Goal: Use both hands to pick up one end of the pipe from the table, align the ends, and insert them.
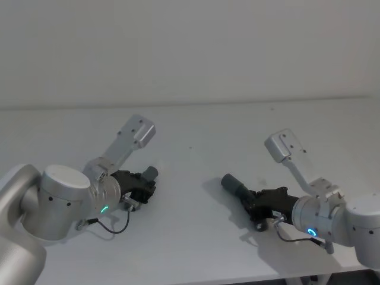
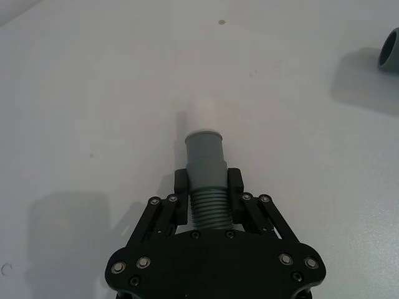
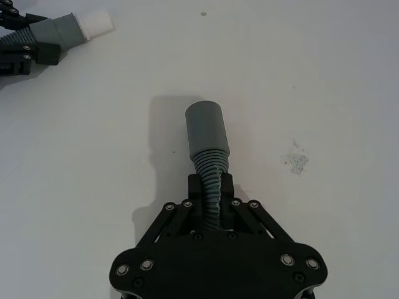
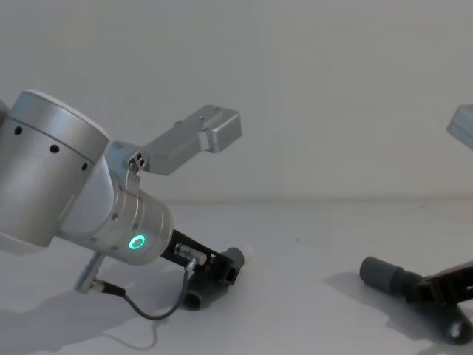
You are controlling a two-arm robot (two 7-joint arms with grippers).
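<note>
Pinching ribbed sections: left gripper (image 2: pixel 207 185) grips white-tipped piece (image 2: pixel 206 152), lower left of head frame; right gripper (image 3: pixel 212 189) grips open-cuff piece (image 3: pixel 207 128), lower right; pieces well apart; risk: ribbing probably flexes under push, skewing alignment, jamming insertion.

The ribbed dark grey hose piece (image 2: pixel 206 208) had a lighter grey cuff (image 2: pixel 205 156) and white tip (image 2: pixel 203 112); the second ribbed hose piece (image 3: pixel 209 143) was all grey. The surface (image 2: pixel 93 93) was matte white.

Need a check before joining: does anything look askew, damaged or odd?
Nothing looks damaged. The left gripper holds the white-tipped hose piece, the right gripper the plain-cuffed hose piece, both by the ribbed middle. Only oddity: a grey smudge on the table.
</note>
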